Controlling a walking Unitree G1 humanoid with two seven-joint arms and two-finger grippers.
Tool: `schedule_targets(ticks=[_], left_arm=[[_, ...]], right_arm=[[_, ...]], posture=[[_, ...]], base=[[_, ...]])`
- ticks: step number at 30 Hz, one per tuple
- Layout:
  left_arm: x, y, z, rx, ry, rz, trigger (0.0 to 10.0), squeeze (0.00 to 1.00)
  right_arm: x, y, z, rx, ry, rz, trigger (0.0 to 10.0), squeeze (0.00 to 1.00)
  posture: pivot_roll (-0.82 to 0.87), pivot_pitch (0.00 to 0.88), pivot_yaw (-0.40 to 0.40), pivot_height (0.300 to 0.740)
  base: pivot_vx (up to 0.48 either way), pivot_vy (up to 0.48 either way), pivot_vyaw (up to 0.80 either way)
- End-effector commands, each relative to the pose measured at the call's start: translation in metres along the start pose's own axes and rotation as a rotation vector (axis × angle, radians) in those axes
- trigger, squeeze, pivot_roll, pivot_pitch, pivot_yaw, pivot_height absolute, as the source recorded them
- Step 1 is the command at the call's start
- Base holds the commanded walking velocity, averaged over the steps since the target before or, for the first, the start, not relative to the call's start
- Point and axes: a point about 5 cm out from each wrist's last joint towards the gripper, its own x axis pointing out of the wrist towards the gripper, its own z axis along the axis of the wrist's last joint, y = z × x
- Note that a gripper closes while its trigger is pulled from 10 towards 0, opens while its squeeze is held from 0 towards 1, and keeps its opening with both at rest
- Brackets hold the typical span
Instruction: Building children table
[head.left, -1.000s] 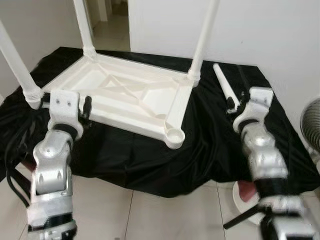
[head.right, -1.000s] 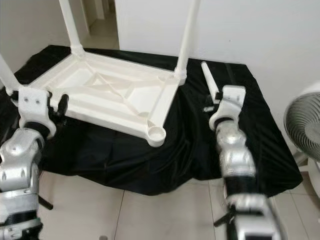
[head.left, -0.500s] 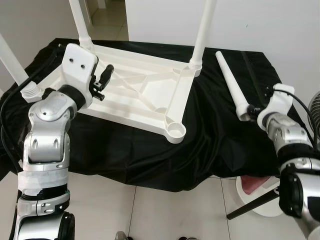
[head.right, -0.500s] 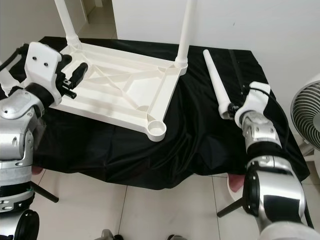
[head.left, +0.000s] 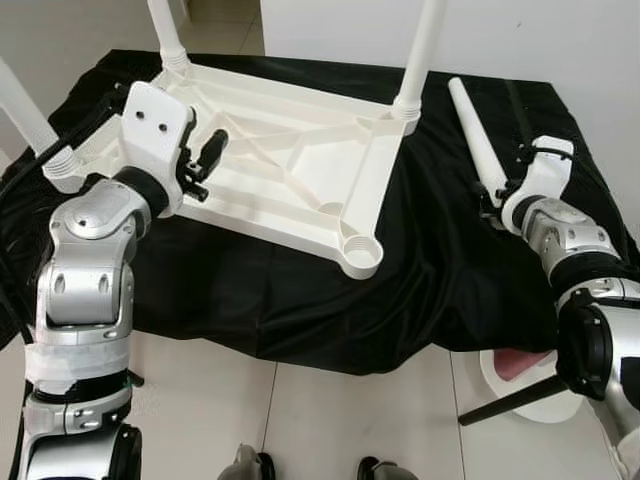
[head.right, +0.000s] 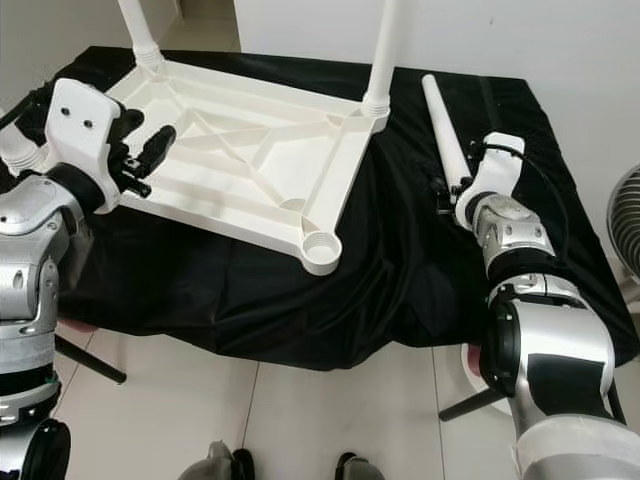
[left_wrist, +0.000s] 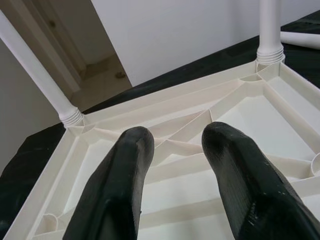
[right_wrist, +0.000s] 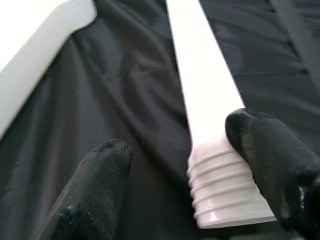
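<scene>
Right pincer (right_wrist: 175, 175) wide apart around the loose white leg (right_wrist: 205, 95).
Left pincer (left_wrist: 175, 145), also apart, hovers over the upside-down white table (head.left: 290, 180) on the black-covered bench (head.left: 450, 290).

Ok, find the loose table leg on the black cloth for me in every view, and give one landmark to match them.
Left eye view: loose leg lies upper right, beside the right gripper.
Right eye view: upper right, by the same gripper.
Left wrist view: only its tip, at the right edge.
Right wrist view: centre, threaded end between the open fingers.
Shared landmark: the upturned tabletop.
</scene>
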Motion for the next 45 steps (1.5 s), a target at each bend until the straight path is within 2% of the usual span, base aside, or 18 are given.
schedule_targets(ticks=[1,5,9,11,14,18,21,25,27,30,33,36,37,38,43,45], left_arm=[[-0.006,0.002,-0.002,0.008,0.019,0.016,10.0,0.00],[-0.008,0.002,-0.002,0.004,0.027,0.019,10.0,0.00],[-0.009,0.002,-0.002,0.001,0.032,0.021,10.0,0.00],[-0.009,0.003,-0.004,0.000,0.041,0.036,10.0,0.00],[-0.009,0.002,-0.004,-0.003,0.043,0.037,10.0,0.00],[-0.009,0.001,-0.004,-0.006,0.043,0.035,10.0,0.00],[-0.010,0.001,-0.005,-0.005,0.049,0.037,10.0,0.00],[-0.010,0.002,-0.005,-0.004,0.053,0.040,10.0,0.00],[-0.010,0.002,-0.005,-0.004,0.053,0.041,10.0,0.00],[-0.010,0.003,-0.004,-0.006,0.052,0.048,10.0,0.00],[-0.010,0.003,-0.005,-0.007,0.051,0.049,10.0,0.00],[-0.009,0.002,-0.005,-0.010,0.049,0.052,10.0,0.00],[-0.009,0.002,-0.005,-0.013,0.049,0.057,10.0,0.00],[-0.009,0.002,-0.005,-0.013,0.049,0.057,10.0,0.00],[-0.009,0.002,-0.007,-0.020,0.047,0.066,10.0,0.00],[-0.008,0.002,-0.007,-0.020,0.047,0.066,10.0,0.00]], right_arm=[[0.000,-0.002,-0.013,-0.033,0.072,-0.046,10.0,0.00],[-0.002,-0.010,-0.015,-0.063,0.078,-0.116,10.0,0.00],[-0.002,-0.013,-0.015,-0.073,0.069,-0.134,10.0,0.00],[-0.003,-0.020,-0.008,-0.021,0.025,-0.163,10.0,0.00],[-0.004,-0.024,-0.013,0.035,0.039,-0.183,10.0,0.00],[-0.004,-0.017,-0.028,0.109,0.105,-0.134,10.0,0.00],[-0.005,-0.009,-0.042,0.244,0.154,-0.094,10.0,0.00],[-0.005,-0.009,-0.045,0.255,0.171,-0.098,10.0,0.00],[-0.005,-0.009,-0.045,0.227,0.170,-0.102,10.0,0.00],[-0.004,-0.011,-0.039,0.160,0.144,-0.102,10.0,0.00],[-0.004,-0.010,-0.035,0.161,0.128,-0.088,10.0,0.00],[-0.002,-0.009,-0.024,0.174,0.064,-0.068,10.0,0.00],[-0.002,-0.010,-0.018,0.165,0.010,-0.079,0.0,0.00],[-0.002,-0.010,-0.018,0.165,0.010,-0.079,0.0,0.00],[-0.001,-0.003,-0.018,0.281,-0.035,-0.025,0.0,0.00],[-0.001,-0.001,-0.018,0.292,-0.034,-0.019,0.0,0.00]], posture=[[0.05,0.204,0.037,0.740],[0.06,0.204,0.037,0.740],[0.06,0.204,0.037,0.740],[0.05,0.201,0.040,0.740],[0.05,0.200,0.042,0.740],[0.05,0.200,0.042,0.740],[0.05,0.200,0.042,0.740],[0.06,0.204,0.049,0.740],[0.06,0.204,0.049,0.740],[0.06,0.201,0.047,0.740],[0.06,0.197,0.046,0.740],[0.05,0.193,0.044,0.740],[0.05,0.184,0.037,0.740],[0.05,0.184,0.037,0.740],[0.04,0.177,0.037,0.740],[0.04,0.177,0.037,0.740]], base=[[0.000,0.000,0.00],[0.000,0.000,0.00],[0.000,0.000,0.00],[0.000,0.000,0.00],[0.000,0.000,0.00],[0.000,0.000,0.00],[0.000,0.000,0.00],[0.000,0.000,0.00],[0.000,0.000,0.00],[0.000,0.000,0.00],[0.000,0.000,0.00],[0.000,0.000,0.00],[0.000,0.000,0.00],[0.000,0.000,0.00],[0.000,0.000,0.00],[0.000,0.000,0.00]])
